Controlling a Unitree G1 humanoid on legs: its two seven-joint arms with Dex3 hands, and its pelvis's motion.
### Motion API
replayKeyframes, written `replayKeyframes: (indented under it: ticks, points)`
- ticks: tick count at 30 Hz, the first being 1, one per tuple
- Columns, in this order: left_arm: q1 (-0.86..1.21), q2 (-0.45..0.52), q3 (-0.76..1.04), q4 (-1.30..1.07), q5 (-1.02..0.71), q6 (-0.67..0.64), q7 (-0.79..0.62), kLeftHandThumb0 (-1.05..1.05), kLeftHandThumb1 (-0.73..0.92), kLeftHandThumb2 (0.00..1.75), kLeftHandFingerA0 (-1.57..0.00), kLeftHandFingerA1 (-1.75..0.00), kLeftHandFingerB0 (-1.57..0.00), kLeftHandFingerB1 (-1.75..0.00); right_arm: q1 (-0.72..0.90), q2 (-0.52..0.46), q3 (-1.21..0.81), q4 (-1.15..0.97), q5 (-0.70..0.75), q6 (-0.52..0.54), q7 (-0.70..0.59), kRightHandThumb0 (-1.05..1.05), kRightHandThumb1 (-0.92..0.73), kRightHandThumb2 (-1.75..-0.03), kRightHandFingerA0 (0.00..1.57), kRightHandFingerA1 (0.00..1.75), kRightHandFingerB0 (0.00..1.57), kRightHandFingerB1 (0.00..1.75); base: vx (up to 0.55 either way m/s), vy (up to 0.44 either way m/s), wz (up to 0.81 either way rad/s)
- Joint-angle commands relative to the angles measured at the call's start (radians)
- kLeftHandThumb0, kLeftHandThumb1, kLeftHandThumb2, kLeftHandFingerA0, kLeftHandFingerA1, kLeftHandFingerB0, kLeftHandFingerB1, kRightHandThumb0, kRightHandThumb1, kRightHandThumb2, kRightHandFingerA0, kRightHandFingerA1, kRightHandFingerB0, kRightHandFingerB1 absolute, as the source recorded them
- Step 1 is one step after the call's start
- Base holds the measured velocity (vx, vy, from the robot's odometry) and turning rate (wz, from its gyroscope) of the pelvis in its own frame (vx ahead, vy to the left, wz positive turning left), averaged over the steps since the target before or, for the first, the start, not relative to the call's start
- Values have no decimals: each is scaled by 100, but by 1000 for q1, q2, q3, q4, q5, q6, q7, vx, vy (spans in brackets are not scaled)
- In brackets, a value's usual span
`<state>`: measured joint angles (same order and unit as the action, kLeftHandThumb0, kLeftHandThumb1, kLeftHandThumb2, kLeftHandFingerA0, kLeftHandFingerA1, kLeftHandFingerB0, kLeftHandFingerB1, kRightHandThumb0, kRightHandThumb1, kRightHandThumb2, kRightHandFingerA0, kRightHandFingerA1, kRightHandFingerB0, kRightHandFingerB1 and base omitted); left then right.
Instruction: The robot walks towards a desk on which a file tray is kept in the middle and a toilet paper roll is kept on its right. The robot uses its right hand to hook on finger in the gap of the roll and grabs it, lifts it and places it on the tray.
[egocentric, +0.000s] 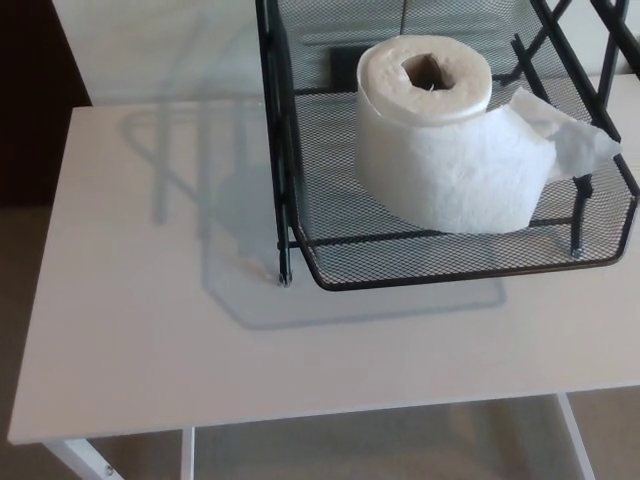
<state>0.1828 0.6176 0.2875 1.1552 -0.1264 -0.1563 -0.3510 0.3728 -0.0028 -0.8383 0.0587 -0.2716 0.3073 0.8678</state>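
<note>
Black mesh file tray (400, 278) sat on white desk (150, 330), upper right of frame. Toilet paper roll (440, 170) stood on end inside it, core up, loose sheet (570, 140) trailing right. Neither hand showed.

Likely an office or study: a plain white surface (180, 340) holds a black wire-mesh file tray (420, 275) at 1 o'clock, with beige floor (25, 290) at 9 o'clock.
</note>
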Motion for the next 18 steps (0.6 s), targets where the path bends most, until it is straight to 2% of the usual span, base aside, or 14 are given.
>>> replayKeyframes:
  ticks: [1, 2, 3, 4, 5, 6, 7, 8, 9, 12, 13, 14, 16, 18]
  points:
    - [-34, 33, -63, 24, 86, 28, 79, -85, 92, 76, -51, -71, -33, -59, 463, -379, 612, -194, -963, -323, -488, -52, -75, -59, 24, 104, 13, 41, 0, 0, 0]
    - [-37, 32, -62, 28, 82, 31, 75, -86, 92, 74, -49, -70, -32, -60, 532, -502, 720, -255, -1152, -341, -494, -3, -59, -65, 55, 172, 10, 46, -5, 1, 6]
    - [-36, 32, -58, 22, 76, 39, 70, -86, 92, 74, -49, -70, -32, -60, 520, -196, 464, -265, -723, -390, -541, -3, -59, -65, 55, 172, 10, 46, 0, 0, 0]
    - [-36, 32, -58, 22, 76, 39, 70, -86, 92, 74, -49, -70, -32, -60, 524, -201, 472, -266, -721, -383, -547, -3, -59, -65, 55, 172, 10, 46, 0, 0, 0]
    - [-29, 32, -58, 18, 76, 29, 68, -87, 92, 75, -50, -72, -32, -61, 469, -213, 409, -147, -570, -465, -529, -30, -58, -59, 78, 126, 17, 47, 18, -10, 6]
    - [-29, 31, -58, 15, 73, 33, 70, -86, 92, 74, -51, -74, -34, -60, 356, -145, 318, -87, -370, -301, -402, -31, -72, -62, 53, 78, 35, 46, 0, 0, 0]
    - [-31, 31, -58, 15, 72, 39, 72, -86, 92, 74, -52, -74, -34, -60, 258, -109, 270, -44, -266, -115, -333, -59, -85, -65, 58, 66, 44, 48, 0, 0, 0]
    - [-33, 31, -61, 16, 71, 41, 74, -86, 92, 74, -52, -74, -34, -60, 171, -102, 240, 15, -196, 35, -309, -59, -85, -65, 58, 66, 44, 48, 0, 0, 0]
    - [-37, 27, -59, 18, 64, 43, 71, -85, 92, 73, -54, -73, -34, -60, -56, -106, 42, 213, 60, 354, -279, -47, -70, -60, 24, 71, 27, 54, 0, 0, 0]
    - [-45, 22, -64, 29, 61, 47, 75, -86, 92, 73, -54, -75, -33, -61, -113, -151, 77, 230, 63, 486, -187, -44, -69, -60, 22, 59, 36, 51, 0, 0, 0]
    - [-46, 23, -63, 28, 58, 53, 73, -86, 92, 73, -54, -75, -33, -61, -114, -152, 99, 217, 43, 488, -183, -44, -69, -60, 22, 59, 36, 51, 0, 0, 0]
    - [-39, 25, -71, 22, 67, 42, 74, -88, 92, 76, -53, -75, -32, -60, -104, -163, 185, 213, -38, 423, -191, -50, -69, -60, 44, 68, 42, 47, 0, 0, 0]
    - [-40, 28, -78, 29, 72, 34, 74, -89, 92, 74, -48, -71, -33, -60, -61, -206, 307, 328, -110, 48, -219, -56, -73, -62, 64, 62, 54, 44, 0, 0, 0]
    - [-47, 24, -80, 41, 72, 46, 80, -89, 92, 73, -48, -70, -33, -59, -30, -269, 405, 369, -148, -89, -194, -60, -77, -63, 60, 60, 51, 41, 0, 0, 0]
